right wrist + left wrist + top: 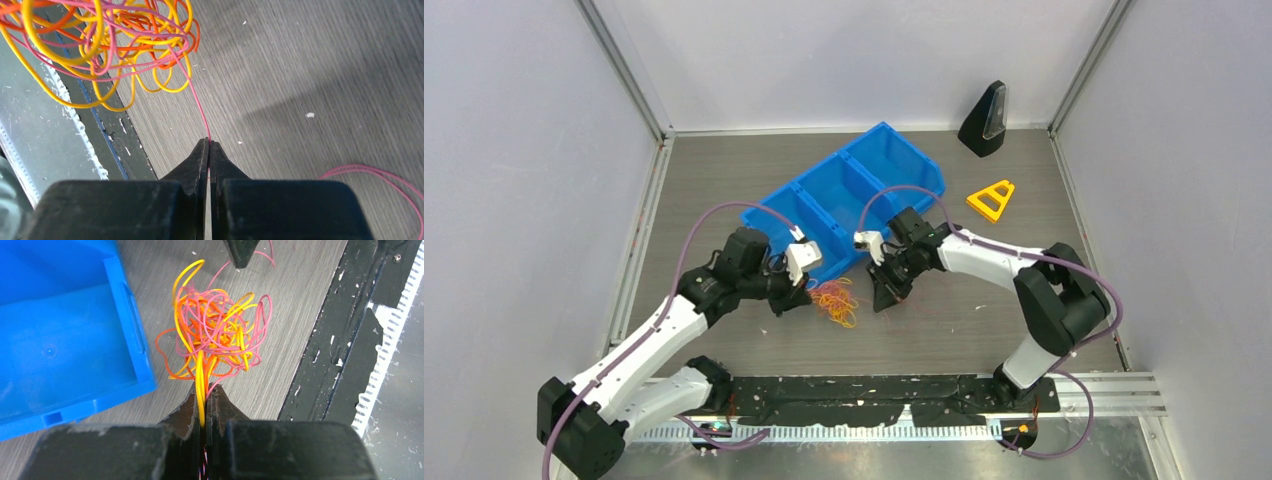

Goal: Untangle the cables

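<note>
The left gripper [205,396] has its two fingers pressed together on a few yellow strands of the tangle of thin orange-yellow, red and pink cables [215,330]. The right gripper [209,145] is closed too, pinching a single pink strand that runs up into the tangle. This one tangle hangs above the grey wood-grain table [944,320] between the two grippers, just near of a blue plastic three-compartment bin [854,185]. How many separate cables it holds cannot be told. At the far right, well apart from the tangle, are one black wedge-shaped block [984,120] and one yellow triangular frame [991,200].
</note>
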Robot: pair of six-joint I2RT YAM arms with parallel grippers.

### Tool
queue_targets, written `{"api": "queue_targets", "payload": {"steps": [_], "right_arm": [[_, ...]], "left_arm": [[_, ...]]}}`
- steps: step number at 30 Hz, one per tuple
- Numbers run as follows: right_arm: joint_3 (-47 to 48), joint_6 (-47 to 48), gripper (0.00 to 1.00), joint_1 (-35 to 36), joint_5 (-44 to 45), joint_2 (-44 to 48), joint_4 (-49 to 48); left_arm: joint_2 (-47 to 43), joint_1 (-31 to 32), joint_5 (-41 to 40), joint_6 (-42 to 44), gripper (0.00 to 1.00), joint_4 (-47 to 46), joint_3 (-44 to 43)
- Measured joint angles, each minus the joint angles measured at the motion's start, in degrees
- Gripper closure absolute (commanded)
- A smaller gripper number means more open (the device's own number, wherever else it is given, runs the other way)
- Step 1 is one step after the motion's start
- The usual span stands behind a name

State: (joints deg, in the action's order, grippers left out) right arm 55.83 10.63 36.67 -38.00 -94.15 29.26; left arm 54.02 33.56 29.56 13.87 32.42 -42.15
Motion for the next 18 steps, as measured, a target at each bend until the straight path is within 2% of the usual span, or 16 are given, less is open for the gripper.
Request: {"api": "queue_targets", "payload": {"steps": [5,11,14,18], "right_arm": [[-1.8,1.8,0.95,-3.7,3.4,8.0,2.1],[1.4,6.2,0.95,-19.9,9.2,20.4,5.4],[3.5,9.4,0.95,-27.5,12.3,22.2,7.0],[4.7,13.3,0.95,-34.1,14.1,22.1,10.3]], "left_arm": [[-3.0,-1.6,-0.5,2.7,1.00,2.2,0.0],[-7.0,-2.2,-2.4,12.0,1.00,7.6,1.9],[-8.6,-3.0,-4.1,16.8,1.00,11.5,4.7],[-10.8,-3.8,-6.6,21.8,1.00,15.6,7.5]]}}
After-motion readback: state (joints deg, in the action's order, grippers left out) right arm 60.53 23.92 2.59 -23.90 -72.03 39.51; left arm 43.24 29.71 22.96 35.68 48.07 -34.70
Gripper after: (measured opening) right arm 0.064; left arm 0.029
